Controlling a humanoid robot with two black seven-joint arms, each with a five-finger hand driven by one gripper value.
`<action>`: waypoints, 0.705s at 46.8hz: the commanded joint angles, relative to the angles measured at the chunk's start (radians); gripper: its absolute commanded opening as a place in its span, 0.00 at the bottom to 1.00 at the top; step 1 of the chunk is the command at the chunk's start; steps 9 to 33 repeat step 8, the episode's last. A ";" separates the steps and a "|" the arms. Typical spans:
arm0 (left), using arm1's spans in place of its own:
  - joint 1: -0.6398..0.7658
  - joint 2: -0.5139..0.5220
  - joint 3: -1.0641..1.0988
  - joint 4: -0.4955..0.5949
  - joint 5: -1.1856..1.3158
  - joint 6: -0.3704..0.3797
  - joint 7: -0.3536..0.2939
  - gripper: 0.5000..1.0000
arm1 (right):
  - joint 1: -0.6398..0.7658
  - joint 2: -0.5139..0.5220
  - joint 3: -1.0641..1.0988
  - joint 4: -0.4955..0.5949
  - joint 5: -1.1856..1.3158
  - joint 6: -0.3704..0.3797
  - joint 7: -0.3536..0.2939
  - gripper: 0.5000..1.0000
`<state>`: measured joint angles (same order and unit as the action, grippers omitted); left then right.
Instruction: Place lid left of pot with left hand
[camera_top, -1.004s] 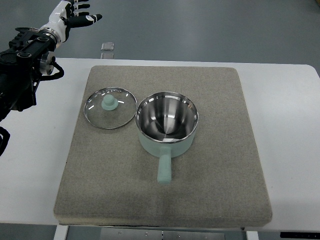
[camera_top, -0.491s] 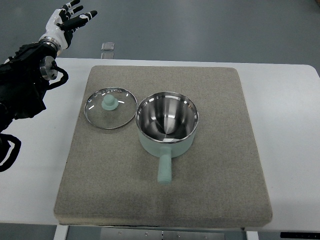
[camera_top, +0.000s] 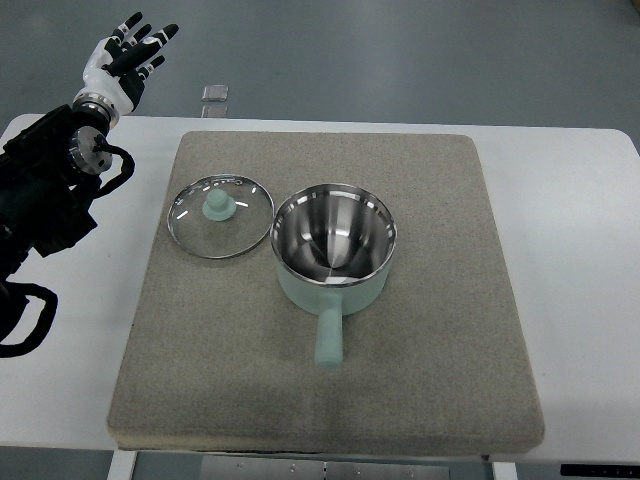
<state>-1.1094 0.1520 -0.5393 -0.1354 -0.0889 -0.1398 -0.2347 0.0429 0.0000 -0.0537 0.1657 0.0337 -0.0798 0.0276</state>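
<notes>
A glass lid (camera_top: 221, 216) with a pale green knob lies flat on the grey mat (camera_top: 420, 380), just left of the pot and touching or nearly touching its rim. The pale green pot (camera_top: 334, 246) stands open at the mat's middle, steel inside, its handle pointing toward the near edge. My left hand (camera_top: 124, 52) is raised beyond the table's far left corner, fingers spread and holding nothing, well away from the lid. The black left arm (camera_top: 45, 190) lies along the left edge. The right arm is out of view.
The white table (camera_top: 580, 260) surrounds the mat on all sides but the near one. A small clear object (camera_top: 213, 93) lies on the floor beyond the table's far edge.
My left hand has swung from pointing right to pointing up and away, drifting slightly left. The arm has shifted lower along the left edge. Lid and pot have not moved.
</notes>
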 joint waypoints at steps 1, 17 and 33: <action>0.006 -0.002 -0.001 -0.003 0.002 -0.003 0.000 0.91 | 0.000 0.000 0.000 0.000 0.000 0.000 0.000 0.84; 0.006 -0.005 0.001 -0.004 0.002 -0.003 0.000 0.91 | -0.003 0.000 -0.003 0.000 -0.001 0.003 0.002 0.84; 0.006 -0.005 0.001 -0.004 0.002 -0.003 0.000 0.91 | -0.003 0.000 -0.003 0.000 -0.001 0.003 0.002 0.84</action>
